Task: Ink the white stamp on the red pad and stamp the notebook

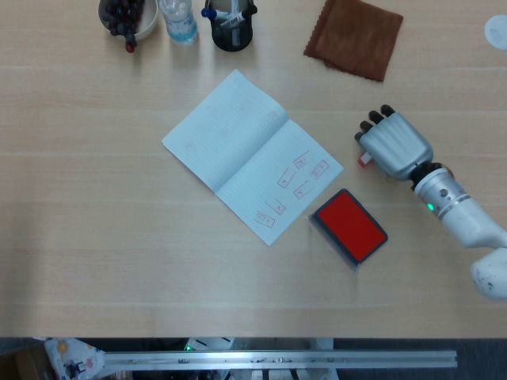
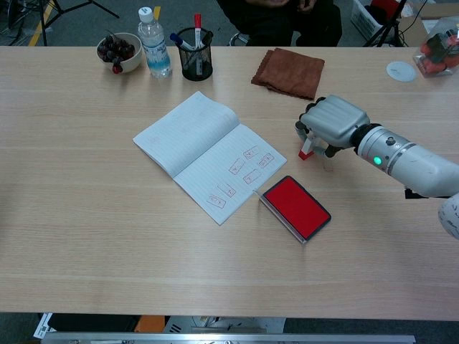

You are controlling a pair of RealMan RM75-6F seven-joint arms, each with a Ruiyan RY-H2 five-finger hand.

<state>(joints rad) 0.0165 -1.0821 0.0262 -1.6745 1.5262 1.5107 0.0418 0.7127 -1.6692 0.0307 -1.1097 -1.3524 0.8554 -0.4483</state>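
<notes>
Wooden table [image 2: 86,215], right robot hand [image 2: 331,123] grasping small white, red-based stamp [image 2: 307,148].

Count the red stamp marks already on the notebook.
6, all on the notebook's right-hand page: two near its lower corner, four nearer the red pad corner. Fainter marks may escape view.

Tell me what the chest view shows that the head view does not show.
Only the chest view shows the seated person behind the table and the stamp's white body with red base under the right hand. Only the head view shows the metal rail at the table's near edge. Both show the notebook, red pad and brown cloth.
</notes>
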